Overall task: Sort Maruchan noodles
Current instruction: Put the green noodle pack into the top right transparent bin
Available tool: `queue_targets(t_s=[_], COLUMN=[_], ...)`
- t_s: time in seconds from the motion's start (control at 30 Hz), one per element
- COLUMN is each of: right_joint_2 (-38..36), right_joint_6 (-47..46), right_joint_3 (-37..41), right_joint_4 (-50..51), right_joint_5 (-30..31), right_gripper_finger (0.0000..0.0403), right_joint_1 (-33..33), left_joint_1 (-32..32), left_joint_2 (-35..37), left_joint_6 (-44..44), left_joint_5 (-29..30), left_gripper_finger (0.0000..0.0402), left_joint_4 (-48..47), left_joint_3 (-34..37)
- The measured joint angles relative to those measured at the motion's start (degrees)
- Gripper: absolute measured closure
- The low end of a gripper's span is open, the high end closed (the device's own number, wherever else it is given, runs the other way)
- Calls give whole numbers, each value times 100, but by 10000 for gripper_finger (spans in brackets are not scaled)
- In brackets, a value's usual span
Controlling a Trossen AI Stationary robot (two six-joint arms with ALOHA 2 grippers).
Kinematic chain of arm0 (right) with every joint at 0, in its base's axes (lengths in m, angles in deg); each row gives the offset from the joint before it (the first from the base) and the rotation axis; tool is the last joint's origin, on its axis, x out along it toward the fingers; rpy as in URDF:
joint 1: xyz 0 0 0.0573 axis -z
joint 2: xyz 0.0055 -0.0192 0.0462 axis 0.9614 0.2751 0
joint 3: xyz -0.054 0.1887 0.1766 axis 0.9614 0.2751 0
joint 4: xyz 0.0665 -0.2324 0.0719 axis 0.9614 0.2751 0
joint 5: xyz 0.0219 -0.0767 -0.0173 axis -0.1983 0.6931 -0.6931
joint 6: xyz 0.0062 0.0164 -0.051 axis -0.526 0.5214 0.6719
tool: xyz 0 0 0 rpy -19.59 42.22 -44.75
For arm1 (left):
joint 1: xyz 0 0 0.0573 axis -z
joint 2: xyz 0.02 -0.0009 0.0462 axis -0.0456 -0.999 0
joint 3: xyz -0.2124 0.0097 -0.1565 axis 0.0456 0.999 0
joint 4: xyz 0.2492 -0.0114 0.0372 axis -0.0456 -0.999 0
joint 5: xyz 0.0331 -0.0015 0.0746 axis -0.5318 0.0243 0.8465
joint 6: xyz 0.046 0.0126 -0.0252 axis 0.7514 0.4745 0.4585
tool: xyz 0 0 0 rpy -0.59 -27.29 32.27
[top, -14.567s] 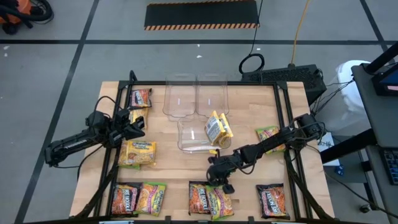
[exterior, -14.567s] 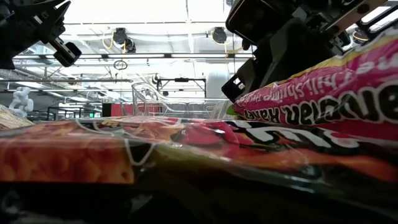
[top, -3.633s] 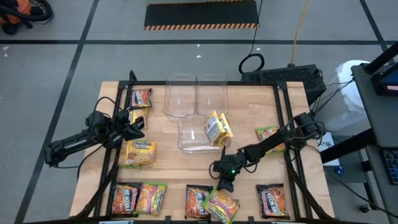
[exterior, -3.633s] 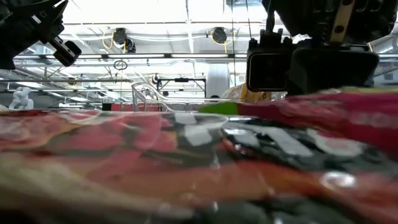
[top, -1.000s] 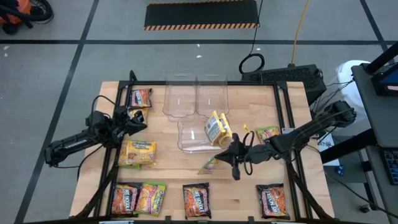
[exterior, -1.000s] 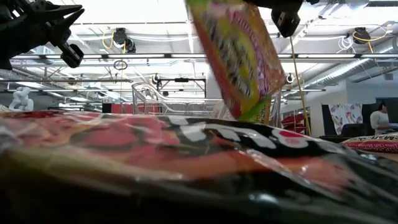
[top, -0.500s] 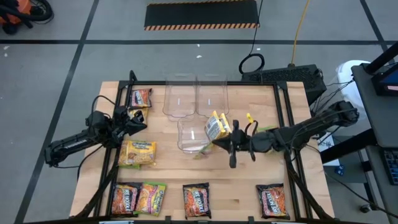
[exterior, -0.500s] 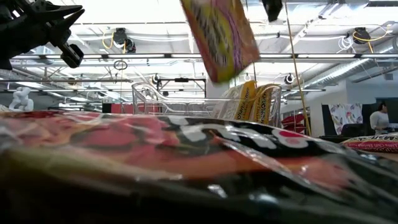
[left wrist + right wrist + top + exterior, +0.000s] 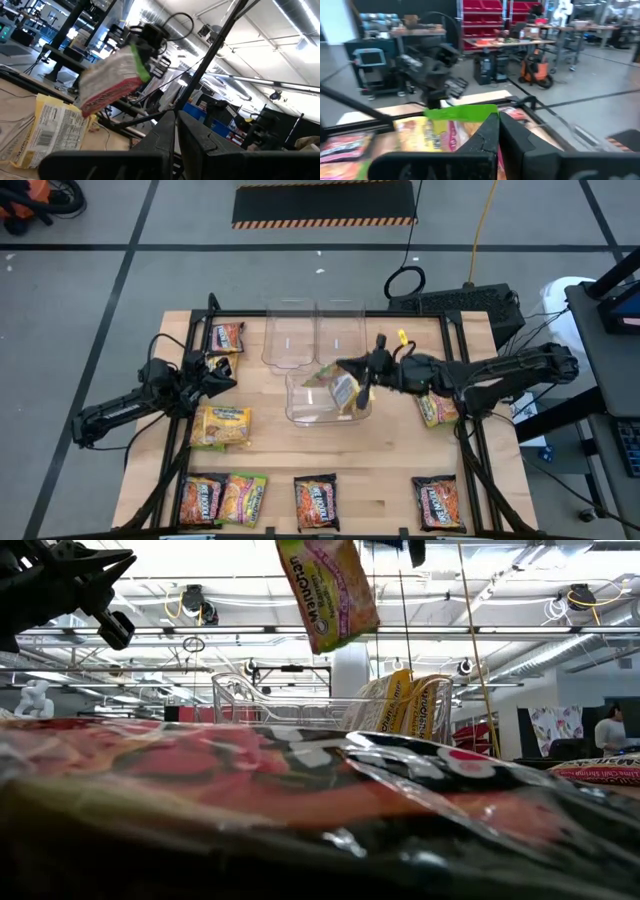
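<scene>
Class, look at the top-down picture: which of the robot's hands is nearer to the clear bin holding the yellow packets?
The right. The right hand hangs just above the bin, holding a green packet. The left hand sits well off to the bin's left, by the table's edge.

Right arm stretched across the table's middle, tool (image 9: 352, 370) clamped shut, left tool (image 9: 222, 377) waiting at the table's left

Bright overhead ceiling lights (image 9: 300, 570) wash the low view white toward twelve o'clock, the nearest packets (image 9: 300, 810) smear into unfocused foreground blur, and the lifted packet (image 9: 112, 82) in the left wrist view is motion-blurred.
</scene>
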Motion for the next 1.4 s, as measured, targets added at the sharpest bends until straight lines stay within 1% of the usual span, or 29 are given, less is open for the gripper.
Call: queue_targets(t_s=[0.37, 0.5, 0.57, 0.83, 1.07, 1.17, 1.3, 1.4], right_joint_2=[4, 27, 63, 439, 961, 1223, 1607, 1821], right_joint_6=[78, 32, 34, -75, -268, -272, -467, -601], right_joint_3=[0, 0, 0, 0, 0, 0, 0, 2], right_joint_4=[-55, -54, -45, -48, -56, -79, -206, -284], right_joint_5=[-55, -616, -678, -1356, -1696, -1712, -1981, -2002], right_gripper_finger=[403, 403, 403, 403, 403, 403, 403, 403], right_joint_1=[1173, 1630, 1840, 2557, 2826, 2826, 2824, 2815], left_joint_1=[0, 0, 0, 0, 0, 0, 0, 0], left_joint_2=[0, 2, 0, 1, 1, 1, 2, 2], left_joint_6=[77, 186, 221, 225, 230, 230, 232, 231], left_joint_5=[0, -2, -2, -2, -2, -2, -2, -3], left_gripper_finger=[376, 376, 376, 376, 376, 376, 376, 376], left_joint_4=[0, 0, 0, 7, 7, 7, 7, 7], left_joint_3=[0, 0, 2, 1, 1, 0, 0, 0])
